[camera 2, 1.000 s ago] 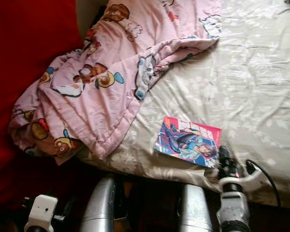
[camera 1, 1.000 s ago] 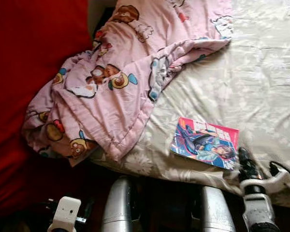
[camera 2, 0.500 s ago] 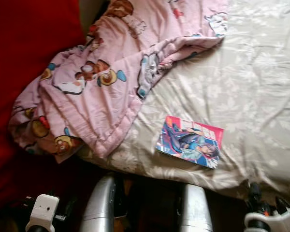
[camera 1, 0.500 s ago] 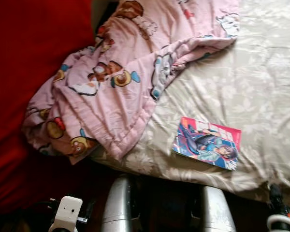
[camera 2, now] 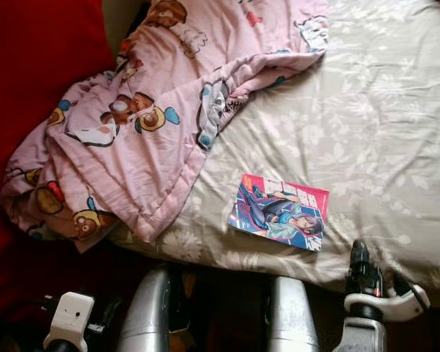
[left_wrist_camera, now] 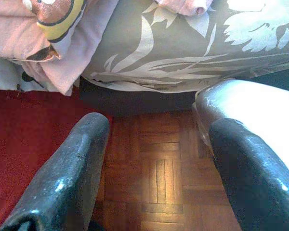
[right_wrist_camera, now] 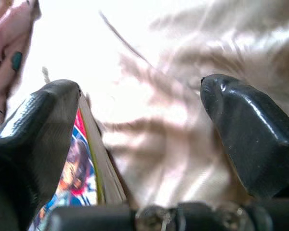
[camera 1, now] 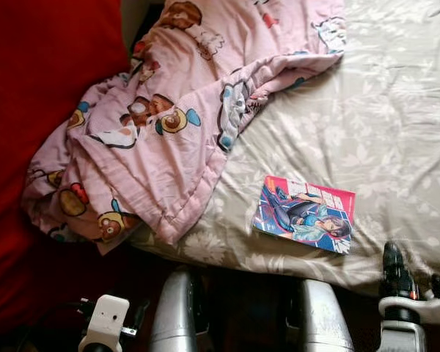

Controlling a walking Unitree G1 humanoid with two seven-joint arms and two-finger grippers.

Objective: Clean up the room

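A: Where is the colourful paperback comic book with a pink-and-blue illustrated cover (camera 1: 303, 224)?

B: Flat on the bed's grey floral-print sheet (camera 1: 367, 139), near the bed's front edge, well apart from the crumpled pink cartoon-print quilt (camera 1: 169, 125).

A: And the right gripper (camera 1: 412, 275)?

B: Its black fingers are spread apart, hovering at the bed's edge just beside the book's corner.

A: The left gripper (left_wrist_camera: 154, 168)?

B: Fingers apart, low beside the bed over brown parquet floor (left_wrist_camera: 154, 163) and dark red rug (left_wrist_camera: 33, 130).
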